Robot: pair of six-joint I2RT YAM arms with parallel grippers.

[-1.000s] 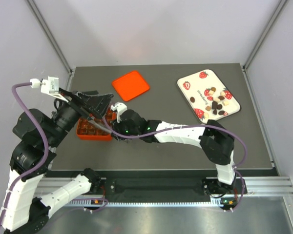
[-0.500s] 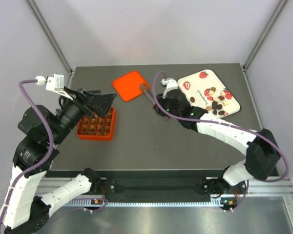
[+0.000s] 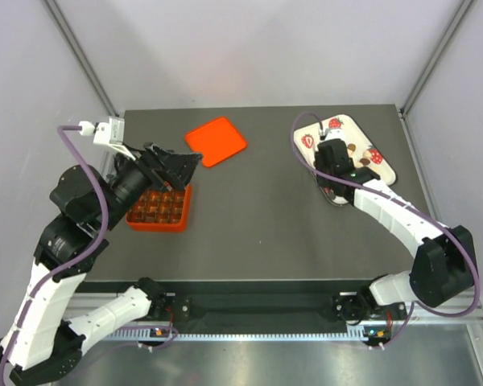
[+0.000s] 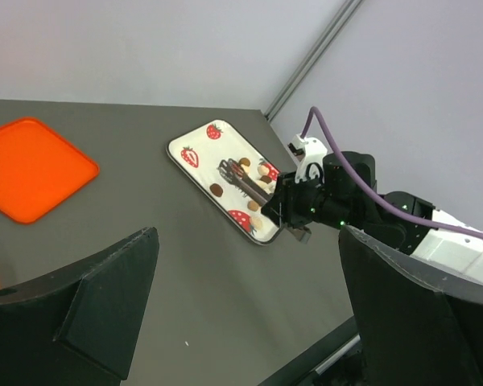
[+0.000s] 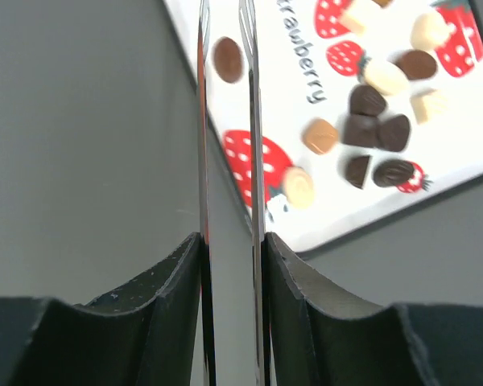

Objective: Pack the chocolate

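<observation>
The chocolate lies loose on a white tray with strawberry prints, dark and pale pieces mixed; it also shows in the top view. My right gripper is shut on thin metal tongs, whose blades stand a little apart with nothing between them. They hover over the tray's left edge, next to one brown piece. The right gripper sits above the tray's near-left corner. My left gripper is open and empty above the orange-red compartment box.
An orange lid lies flat at the back middle of the table, also seen in the left wrist view. The left wrist view shows the right arm and tongs over the tray.
The right arm swung from the orange box on the left across the table to the strawberry tray, carrying the tongs. The left arm shifted slightly and stays open.
</observation>
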